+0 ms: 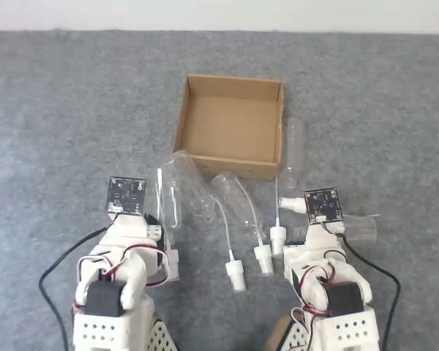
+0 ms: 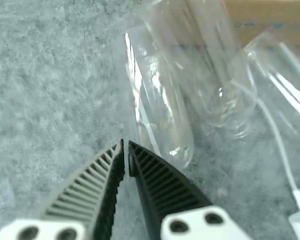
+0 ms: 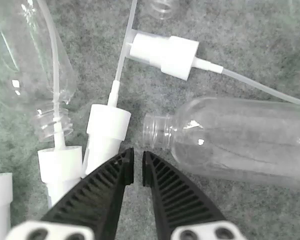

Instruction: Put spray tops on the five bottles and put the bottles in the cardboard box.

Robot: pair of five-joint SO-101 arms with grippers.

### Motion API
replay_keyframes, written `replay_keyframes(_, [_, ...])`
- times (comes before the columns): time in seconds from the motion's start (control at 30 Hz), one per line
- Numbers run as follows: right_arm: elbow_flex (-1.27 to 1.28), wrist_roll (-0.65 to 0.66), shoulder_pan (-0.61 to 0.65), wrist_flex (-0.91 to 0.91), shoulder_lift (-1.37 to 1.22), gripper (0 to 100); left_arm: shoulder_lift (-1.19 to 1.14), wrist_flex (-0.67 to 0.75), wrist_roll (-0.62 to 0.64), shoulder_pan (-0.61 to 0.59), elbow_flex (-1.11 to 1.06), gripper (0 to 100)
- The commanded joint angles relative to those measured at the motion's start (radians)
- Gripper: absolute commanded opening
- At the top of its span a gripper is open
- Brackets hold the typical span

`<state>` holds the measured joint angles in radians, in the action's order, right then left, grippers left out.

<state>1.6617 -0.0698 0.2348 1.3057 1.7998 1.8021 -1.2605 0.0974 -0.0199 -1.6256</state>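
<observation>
Your left gripper has its fingers drawn almost together, with a thin slit between them, and it grips nothing. The left bottle lies flat on the grey carpet, just ahead of the fingertips and a little to one side. Its long axis runs away from the fingers, and its rounded end is nearest them, close to the tips but apart. A second bottle lies alongside it, farther from the fingers, and runs toward the cardboard box. Your right gripper is likewise narrowed to a slit and empty. The right bottle lies on its side with its long axis crosswise to the fingers. Its open neck points at the spot just ahead of the fingertips, near them but not touching. A spray top lies just beyond the tip of the other finger, with its thin tube leading away from the fingers. A far spray top lies well ahead of the fingers, past the bottle's neck.
</observation>
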Motion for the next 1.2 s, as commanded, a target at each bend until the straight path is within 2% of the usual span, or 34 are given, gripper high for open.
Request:
replay_keyframes(0.0, [0.021,-0.002,-0.012,0.002,0.016,2.0,0.02,0.011,0.005,-0.005,0.068,1])
replay_keyframes(0.1, [0.018,-0.002,-0.016,0.002,0.016,2.0,0.02,0.041,-0.06,-0.026,0.068,1])
replay_keyframes(0.2, [0.005,-0.002,-0.016,0.002,0.016,2.0,0.02,0.066,-0.305,-0.06,0.07,1])
replay_keyframes(0.27, [-0.025,-0.002,-0.022,0.002,0.016,2.0,0.02,0.092,-0.404,-0.098,0.076,1])
replay_keyframes(0.43, [-0.114,-0.003,-0.139,-0.007,0.016,2.0,0.02,0.1,-0.293,-0.203,0.104,1])
replay_keyframes(0.57, [-0.149,0.009,-0.206,-0.119,0.016,2.0,0.02,0.103,-0.27,-0.262,0.114,1])
replay_keyframes(0.7, [-0.15,0.126,-0.211,-0.219,0.016,2.0,0.02,0.097,-0.269,-0.272,0.12,2])
replay_keyframes(0.83, [-0.17,0.261,-0.205,-0.262,0.016,2.1,0.02,0.06,-0.218,-0.272,0.133,13])
replay_keyframes(0.97, [-0.242,0.301,-0.205,-0.266,0.016,3.5,0.02,0.06,-0.14,-0.308,0.131,24])
replay_keyframes(1.07, [-0.315,0.298,-0.205,-0.255,0.016,10.1,0.02,0.061,-0.137,-0.334,0.128,27])
replay_keyframes(1.17, [-0.385,0.299,-0.199,-0.243,0.015,11.2,0.02,0.061,-0.137,-0.334,0.127,27])
